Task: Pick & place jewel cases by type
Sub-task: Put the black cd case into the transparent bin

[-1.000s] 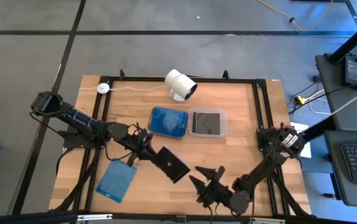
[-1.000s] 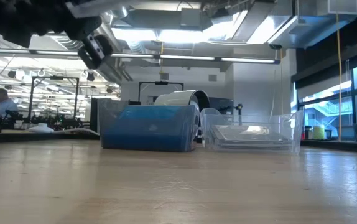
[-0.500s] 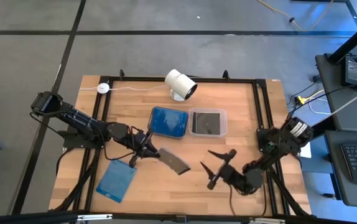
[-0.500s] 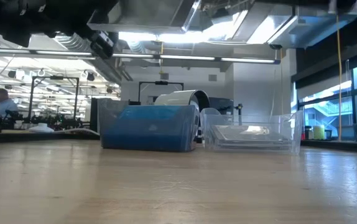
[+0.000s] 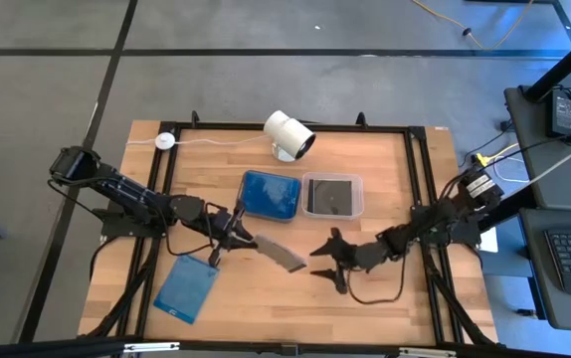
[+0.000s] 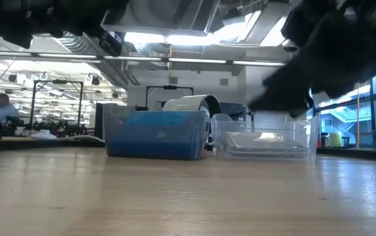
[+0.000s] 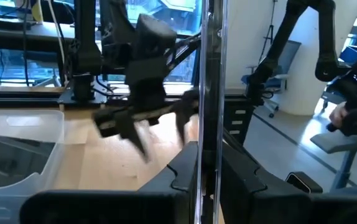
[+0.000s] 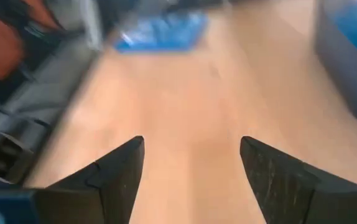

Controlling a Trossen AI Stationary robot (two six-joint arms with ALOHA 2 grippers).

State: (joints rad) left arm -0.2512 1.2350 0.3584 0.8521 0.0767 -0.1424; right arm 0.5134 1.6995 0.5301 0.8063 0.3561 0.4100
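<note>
- the right hand (image 5: 327,261) has swung up from the table's 6 o'clock edge to the middle; its arm now stretches in flat from 3 o'clock. its fingers (image 8: 119,174) stand wide apart with nothing between them.
- the left hand (image 5: 242,237) stays near the centre, clamped on a dark jewel case (image 5: 282,256). a second ago that case lay broad and flat to the overhead camera; now it is tipped so it shows as a thin grey sliver, off the table.
- in the left wrist view the case is a clear, hard, straight edge (image 7: 204,93) running between the two dark fingers (image 7: 241,171), with the right hand beyond it.
- a translucent blue jewel case (image 5: 186,289), flat and square, lies on the pale wood table (image 5: 385,169) at 7 o'clock, unmoved.
- two deeper clear plastic tubs sit side by side at 12 o'clock: the blue-filled tub (image 5: 271,195) and the tub with a dark case (image 5: 331,195).
- a white cylindrical camera (image 5: 288,134) stands behind the tubs.
- in the low view the right arm (image 6: 332,52) now hangs dark across the top right, above the clear tub.
</note>
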